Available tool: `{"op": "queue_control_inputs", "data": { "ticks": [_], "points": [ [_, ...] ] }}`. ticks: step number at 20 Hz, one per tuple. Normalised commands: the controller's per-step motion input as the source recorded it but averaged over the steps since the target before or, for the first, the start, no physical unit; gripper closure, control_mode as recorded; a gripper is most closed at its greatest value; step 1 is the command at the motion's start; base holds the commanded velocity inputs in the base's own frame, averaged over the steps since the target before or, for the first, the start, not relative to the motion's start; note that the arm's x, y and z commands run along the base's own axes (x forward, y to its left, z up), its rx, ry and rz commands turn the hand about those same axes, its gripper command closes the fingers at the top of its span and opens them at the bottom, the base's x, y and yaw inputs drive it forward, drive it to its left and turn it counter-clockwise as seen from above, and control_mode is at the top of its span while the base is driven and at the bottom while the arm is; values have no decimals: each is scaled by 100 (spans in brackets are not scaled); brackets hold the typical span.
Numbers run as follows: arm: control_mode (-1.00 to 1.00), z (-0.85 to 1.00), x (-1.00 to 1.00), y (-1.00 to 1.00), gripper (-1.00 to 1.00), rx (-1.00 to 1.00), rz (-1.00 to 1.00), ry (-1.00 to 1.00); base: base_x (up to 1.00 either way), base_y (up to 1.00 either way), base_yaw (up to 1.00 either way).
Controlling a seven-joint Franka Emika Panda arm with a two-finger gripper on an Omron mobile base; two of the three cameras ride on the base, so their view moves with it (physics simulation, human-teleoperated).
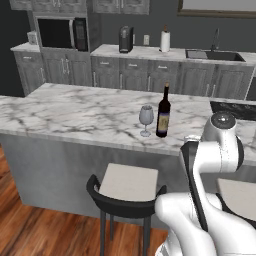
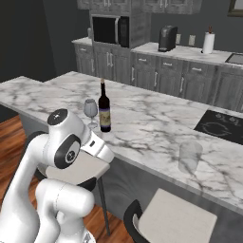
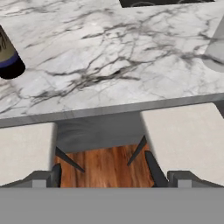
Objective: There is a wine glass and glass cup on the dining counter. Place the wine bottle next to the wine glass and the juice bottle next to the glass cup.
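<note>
The wine bottle (image 1: 163,112) stands upright on the dining counter (image 1: 75,117), with the wine glass (image 1: 145,120) close on its left. From the right base view the wine bottle (image 2: 104,110) and wine glass (image 2: 90,112) stand together, and the glass cup (image 2: 190,156) is far to their right near the counter's front edge. My gripper (image 3: 105,171) is open and holds nothing. It hangs in front of the counter edge, above the gap between two stools. The bottle's base (image 3: 8,59) is at the upper left, the glass cup (image 3: 216,48) at the right edge. The juice bottle is out of view.
Two padded stools (image 3: 24,151) (image 3: 183,135) stand against the counter front below my hand. A black cooktop (image 2: 220,126) is set into the counter's far right. Along the back wall are the sink counter, a microwave, a coffee machine (image 1: 125,39) and a paper towel roll (image 1: 165,40).
</note>
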Motion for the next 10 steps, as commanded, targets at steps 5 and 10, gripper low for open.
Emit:
{"op": "queue_control_inputs", "data": {
  "ticks": [5, 10],
  "points": [
    [-100, 0, 0, 0, -100, 0, 0, 0, 0, 0, 0],
    [100, 0, 0, 0, -100, 0, 0, 0, -14, 0, 0]
  ]
}}
